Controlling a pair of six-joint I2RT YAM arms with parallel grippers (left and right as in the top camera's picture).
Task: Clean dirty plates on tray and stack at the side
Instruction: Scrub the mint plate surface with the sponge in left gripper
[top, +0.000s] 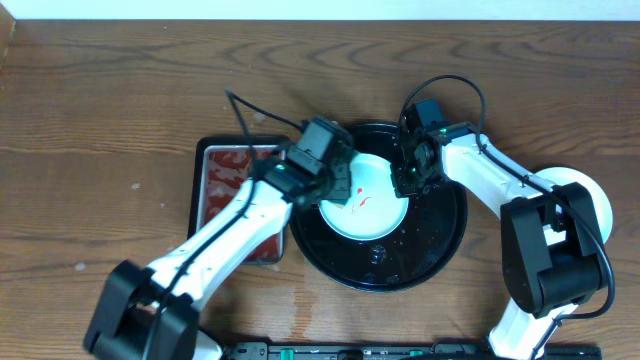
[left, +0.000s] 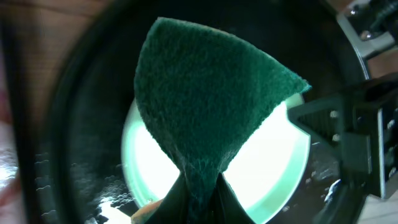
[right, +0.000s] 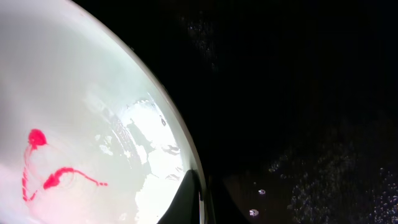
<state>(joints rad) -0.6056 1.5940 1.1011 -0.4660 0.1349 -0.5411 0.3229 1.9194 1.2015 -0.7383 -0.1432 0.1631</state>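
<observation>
left jaws: clamped together on the narrow lower end of a dark green scouring pad (left: 205, 106); the pad fans out wide beyond the tips
scouring pad position: hangs over the upper left part of the plate (left: 273, 180); contact with the plate surface cannot be told from the left wrist view
right jaws: closed on the rim of the same plate at its right edge; the thin pale rim runs between the two dark tips in the right wrist view
plate: pale mint, almost white, round and shallow, lying flat inside the tray (top: 440, 240), towards its left half
soil: thin red smear (right: 56, 177) with a round blob at one end on the plate floor, left of the gripped rim
tray: large, round, glossy black, low rim; water droplets (right: 323, 180) scattered on the bare part beside the plate
left arm (top: 230, 230): reaches in from lower left, crossing above a small rectangular metal tray (top: 225, 185) that carries red sauce and sits just left of the black tray
right arm (top: 500, 180): reaches in from the right
worktop (top: 100, 120): brown wood grain
unresolved: round pale object (top: 592, 195) at far right, partly hidden behind the right arm; identity cannot be told
</observation>
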